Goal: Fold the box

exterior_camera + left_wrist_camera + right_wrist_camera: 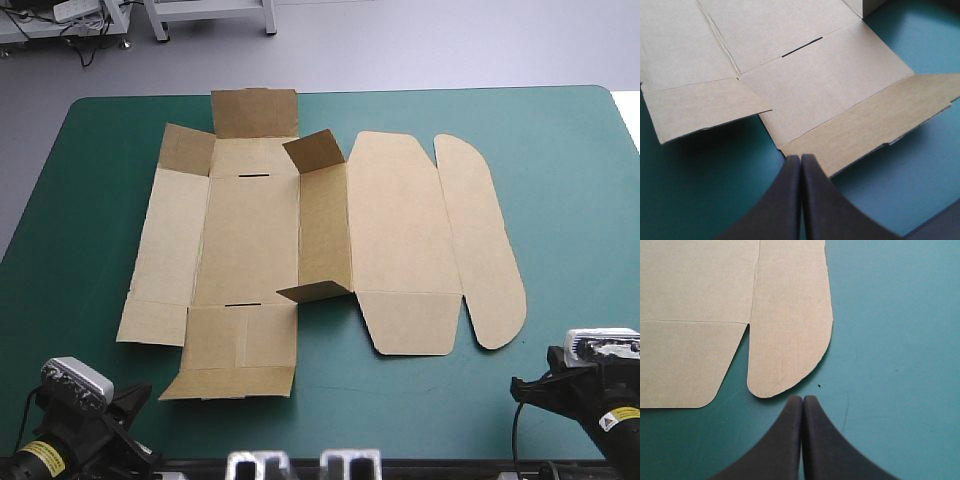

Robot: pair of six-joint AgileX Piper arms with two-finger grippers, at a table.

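My left claw (pixel 801 157) hangs empty, its black fingers pressed together in one point just short of the near flap (pixel 875 120) of the brown box (pixel 250 235). The box lies mid-table on the teal-green cover (pixel 570 170), a few flaps raised, its lid (pixel 400 220) spread flat rightward. My right claw (pixel 802 399), likewise closed on nothing, sits just off the rounded tuck flap (pixel 790 330).

The box (pixel 250 230) is spread mostly flat at the middle of the table (pixel 560 150), lid panels to the right. The left gripper (pixel 801 158) is set just before its near flap, the right gripper (pixel 803 398) just before the lid's near outer corner.
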